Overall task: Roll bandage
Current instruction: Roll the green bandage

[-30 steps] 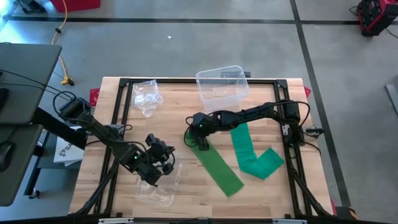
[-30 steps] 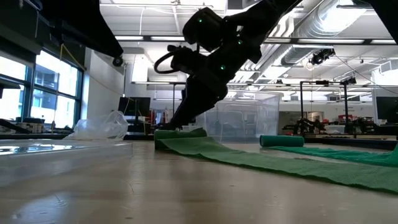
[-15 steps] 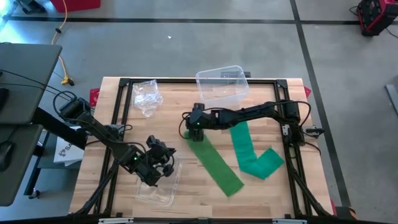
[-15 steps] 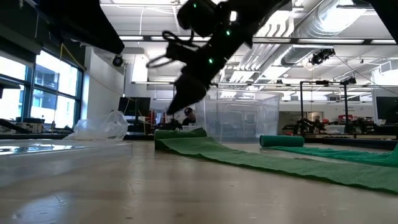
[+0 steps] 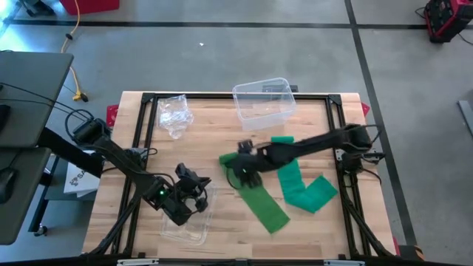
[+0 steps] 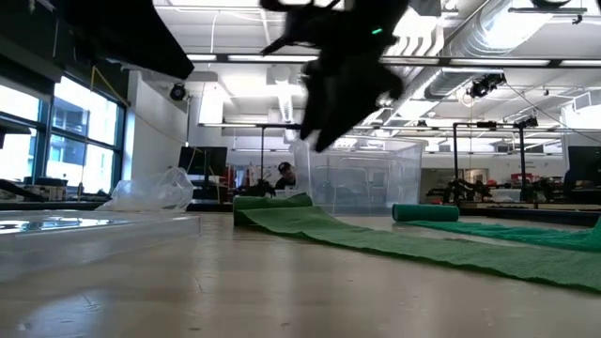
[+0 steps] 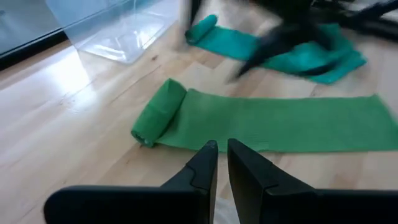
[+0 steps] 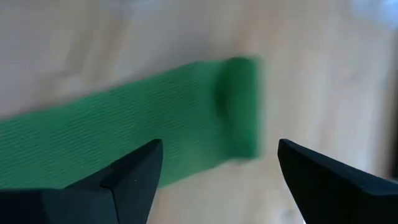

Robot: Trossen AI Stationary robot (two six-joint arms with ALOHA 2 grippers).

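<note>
Looking straight down, the right gripper hangs over the near bandage, just past its rolled end, while the strip runs away from it toward the table's front edge. A second bandage lies beside it, farther along the right arm. The left gripper waits over a flat clear tray, well apart from the roll. A clear bin and a crumpled plastic bag sit toward the back

From table height, the right gripper floats above the rolled end, not touching it

Past the left gripper's fingers, nearly pressed together with a thin slit between, the roll lies ahead on the wood

From the right wrist, the two fingers are spread wide, the rolled end below and between them, untouched
</note>
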